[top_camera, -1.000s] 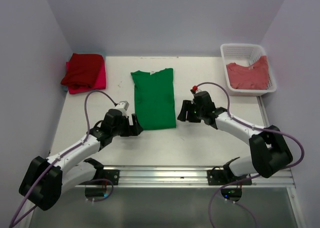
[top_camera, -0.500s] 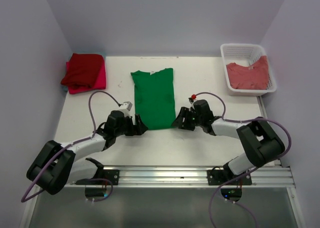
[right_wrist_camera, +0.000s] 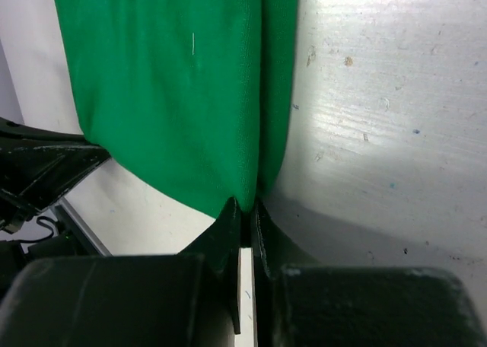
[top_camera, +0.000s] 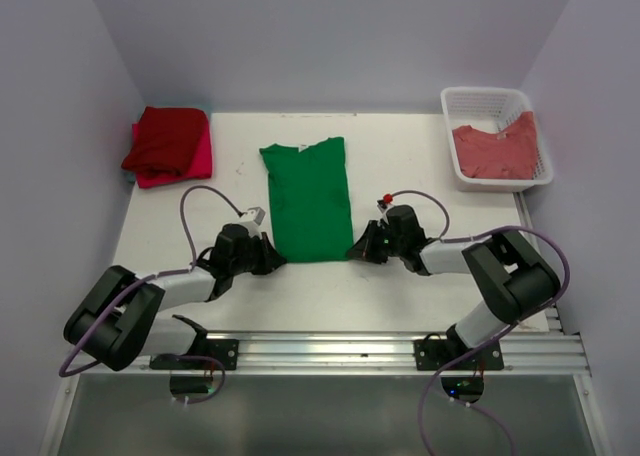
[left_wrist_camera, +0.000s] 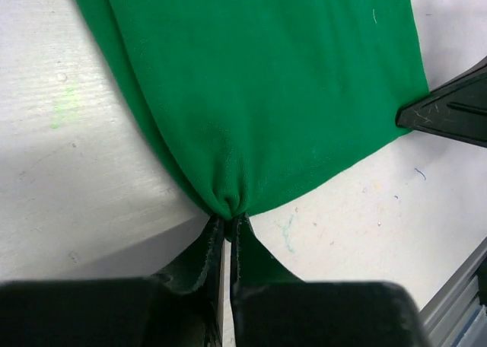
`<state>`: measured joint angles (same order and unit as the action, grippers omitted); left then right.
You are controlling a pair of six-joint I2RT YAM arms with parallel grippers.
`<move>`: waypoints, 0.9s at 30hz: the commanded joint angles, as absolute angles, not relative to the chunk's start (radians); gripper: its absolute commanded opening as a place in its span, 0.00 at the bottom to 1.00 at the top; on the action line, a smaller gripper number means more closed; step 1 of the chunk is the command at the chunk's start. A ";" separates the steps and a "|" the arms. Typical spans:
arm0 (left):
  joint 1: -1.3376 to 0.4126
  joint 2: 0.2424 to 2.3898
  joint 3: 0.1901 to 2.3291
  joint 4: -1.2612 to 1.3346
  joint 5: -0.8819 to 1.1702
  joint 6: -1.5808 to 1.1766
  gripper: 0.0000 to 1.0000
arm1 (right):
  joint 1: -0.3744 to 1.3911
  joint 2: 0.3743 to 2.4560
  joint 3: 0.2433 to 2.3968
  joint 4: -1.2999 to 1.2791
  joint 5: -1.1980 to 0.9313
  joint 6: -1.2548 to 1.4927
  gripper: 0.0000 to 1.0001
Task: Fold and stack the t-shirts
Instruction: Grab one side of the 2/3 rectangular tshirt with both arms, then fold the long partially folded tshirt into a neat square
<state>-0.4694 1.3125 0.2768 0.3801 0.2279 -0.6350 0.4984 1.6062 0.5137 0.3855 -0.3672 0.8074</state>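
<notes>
Hem corners came first: the left hand (left_wrist_camera: 227, 224) was clamped on the near left corner of the green tee (top_camera: 308, 201), cloth puckering into its grip. The right hand (right_wrist_camera: 245, 208) pinched the near right corner the same way. Gripping both corners at once, low on the bench (top_camera: 420, 176), would let the 2 arms carry the hem toward the collar in 1 even fold, I judged. The green tee lay flat mid-bench as a narrow strip, collar at the far end. Farther off, at the far left, a red tee (top_camera: 165, 138) sat folded on a pink tee (top_camera: 192, 168), the likely stack. A salmon tee (top_camera: 495, 148) waited in the basket (top_camera: 484, 93) at the far right.
</notes>
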 commanded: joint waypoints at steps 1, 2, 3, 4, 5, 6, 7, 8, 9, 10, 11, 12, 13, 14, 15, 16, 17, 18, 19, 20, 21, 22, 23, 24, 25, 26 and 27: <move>-0.460 1.333 0.249 0.313 0.241 -0.621 0.00 | 0.505 1.569 0.477 0.276 -0.327 0.772 0.00; -0.460 1.327 0.247 0.310 0.241 -0.620 0.00 | 0.506 1.557 0.474 0.265 -0.331 0.770 0.00; -0.460 1.322 0.244 0.307 0.250 -0.621 0.00 | 0.505 1.545 0.471 0.261 -0.333 0.769 0.00; -0.460 1.316 0.242 0.299 0.256 -0.618 0.00 | 0.508 1.526 0.466 0.252 -0.333 0.759 0.00; -0.460 1.298 0.238 0.292 0.262 -0.620 0.00 | 0.511 1.493 0.462 0.226 -0.331 0.756 0.00; -0.460 1.284 0.233 0.285 0.282 -0.620 0.00 | 0.514 1.470 0.459 0.213 -0.339 0.752 0.00; -0.460 1.267 0.229 0.276 0.294 -0.618 0.00 | 0.520 1.447 0.450 0.204 -0.347 0.744 0.00; -0.460 1.228 0.219 0.265 0.310 -0.623 0.00 | 0.523 1.422 0.445 0.177 -0.351 0.741 0.00; -0.460 1.203 0.216 0.250 0.337 -0.626 0.00 | 0.529 1.357 0.439 0.160 -0.354 0.735 0.00; -0.460 1.177 0.213 0.206 0.353 -0.627 0.00 | 0.540 1.321 0.431 0.137 -0.353 0.720 0.00; -0.462 1.105 0.209 0.177 0.365 -0.633 0.00 | 0.548 1.278 0.426 0.086 -0.353 0.715 0.00; -0.463 1.062 0.207 0.141 0.382 -0.640 0.00 | 0.554 1.200 0.422 0.059 -0.351 0.707 0.00; -0.465 1.013 0.209 0.058 0.390 -0.646 0.00 | 0.567 1.154 0.420 0.028 -0.348 0.697 0.00; -0.468 0.905 0.219 0.011 0.396 -0.658 0.00 | 0.572 1.113 0.420 -0.042 -0.347 0.692 0.00; -0.474 0.846 0.230 -0.055 0.393 -0.666 0.00 | 0.580 1.027 0.420 -0.076 -0.347 0.692 0.00; -0.477 0.784 0.245 -0.157 0.391 -0.673 0.00 | 0.580 0.985 0.423 -0.109 -0.348 0.689 0.00; -0.482 0.676 0.283 -0.204 0.388 -0.686 0.00 | 0.584 0.945 0.425 -0.170 -0.345 0.687 0.00; -0.483 0.626 0.305 -0.243 0.376 -0.690 0.00 | 0.587 0.902 0.439 -0.199 -0.342 0.687 0.00; -0.483 0.586 0.330 -0.320 0.367 -0.698 0.00 | 0.588 0.835 0.451 -0.233 -0.336 0.684 0.00; -0.483 0.530 0.388 -0.349 0.345 -0.707 0.00 | 0.594 0.803 0.465 -0.285 -0.328 0.680 0.00; -0.483 0.514 0.417 -0.377 0.339 -0.710 0.00 | 0.595 0.778 0.503 -0.311 -0.322 0.673 0.00; -0.485 0.509 0.449 -0.418 0.331 -0.710 0.00 | 0.595 0.746 0.527 -0.336 -0.318 0.661 0.00; -0.485 0.514 0.509 -0.432 0.327 -0.709 0.00 | 0.595 0.736 0.552 -0.369 -0.301 0.654 0.00; -0.485 0.523 0.535 -0.440 0.316 -0.706 0.00 | 0.595 0.735 0.598 -0.380 -0.290 0.647 0.00; -0.483 0.537 0.555 -0.442 0.310 -0.700 0.00 | 0.595 0.755 0.621 -0.390 -0.281 0.623 0.00; -0.485 0.564 0.587 -0.437 0.299 -0.678 0.00 | 0.595 0.768 0.646 -0.390 -0.250 0.606 0.00; -0.485 0.581 0.598 -0.430 0.292 -0.667 0.00 | 0.595 0.796 0.688 -0.388 -0.233 0.588 0.00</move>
